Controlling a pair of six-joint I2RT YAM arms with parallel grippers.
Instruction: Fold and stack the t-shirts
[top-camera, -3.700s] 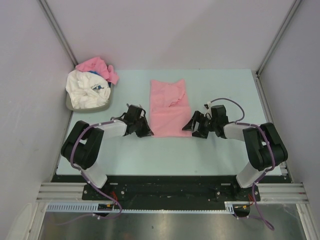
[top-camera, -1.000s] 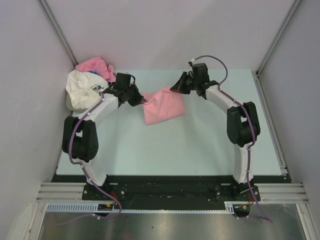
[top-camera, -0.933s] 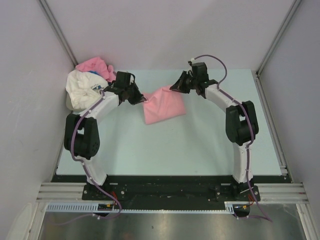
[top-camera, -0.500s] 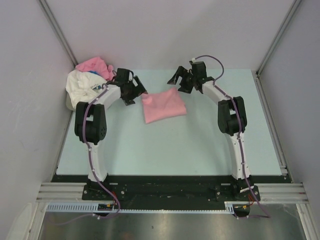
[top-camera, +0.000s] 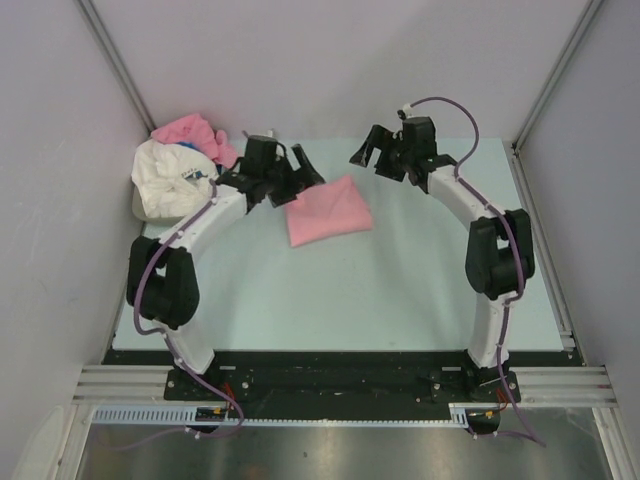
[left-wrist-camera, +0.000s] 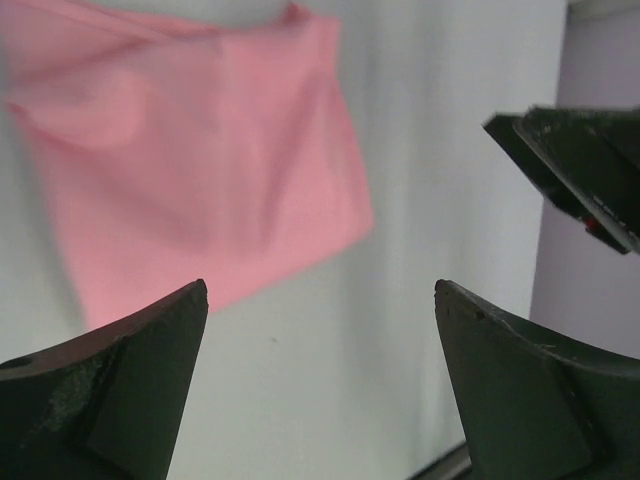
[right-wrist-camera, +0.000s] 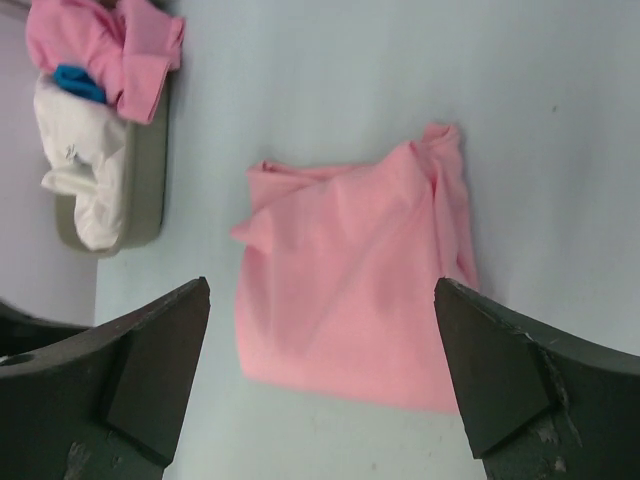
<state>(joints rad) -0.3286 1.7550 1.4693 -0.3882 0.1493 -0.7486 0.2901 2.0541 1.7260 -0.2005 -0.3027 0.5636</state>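
Observation:
A folded light-pink t-shirt (top-camera: 328, 210) lies flat on the table at mid-back, also shown in the left wrist view (left-wrist-camera: 190, 170) and the right wrist view (right-wrist-camera: 350, 290). My left gripper (top-camera: 298, 178) hovers just off its left far corner, open and holding nothing (left-wrist-camera: 320, 290). Off the shirt's right far corner, my right gripper (top-camera: 368, 155) is raised, open and bare (right-wrist-camera: 320, 285). A crumpled white t-shirt with a blue print (top-camera: 172, 180) and another pink t-shirt (top-camera: 188, 130) are piled in a basket at the back left.
The grey basket (top-camera: 137, 206) stands against the left wall, also in the right wrist view (right-wrist-camera: 145, 170). Walls and metal posts close in the table on the left, back and right. Both arms reach toward the back of the table.
Both grippers were shut on the pink t-shirt's far corners a second ago; they have opened, let go and drawn up and apart. The shirt now rests folded on the table.

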